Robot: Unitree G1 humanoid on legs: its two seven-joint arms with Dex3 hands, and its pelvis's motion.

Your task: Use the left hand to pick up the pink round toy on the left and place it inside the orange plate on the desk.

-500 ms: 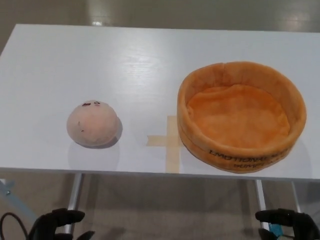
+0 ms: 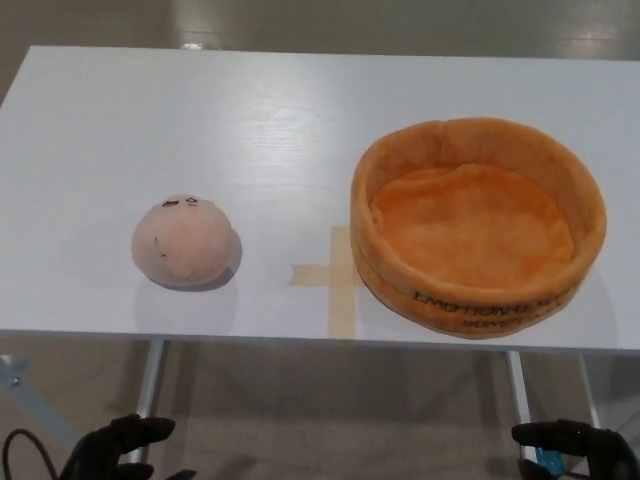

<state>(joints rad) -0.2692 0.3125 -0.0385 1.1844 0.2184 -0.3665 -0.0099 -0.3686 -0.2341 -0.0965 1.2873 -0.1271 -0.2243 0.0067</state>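
White desk (image 2: 300, 120), pink toy (image 2: 184, 241) left, orange plate (image 2: 478, 228) right, left hand (image 2: 118, 450) below, empty, fingers apart

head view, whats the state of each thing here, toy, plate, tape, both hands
pink round toy: resting on the white table, left side, untouched
orange plate: upright on the table's right side, empty
tape cross: stuck flat on the table, its right arm meeting the plate's base
left hand: below the table edge, holding nothing
right hand: below the table edge, holding nothing
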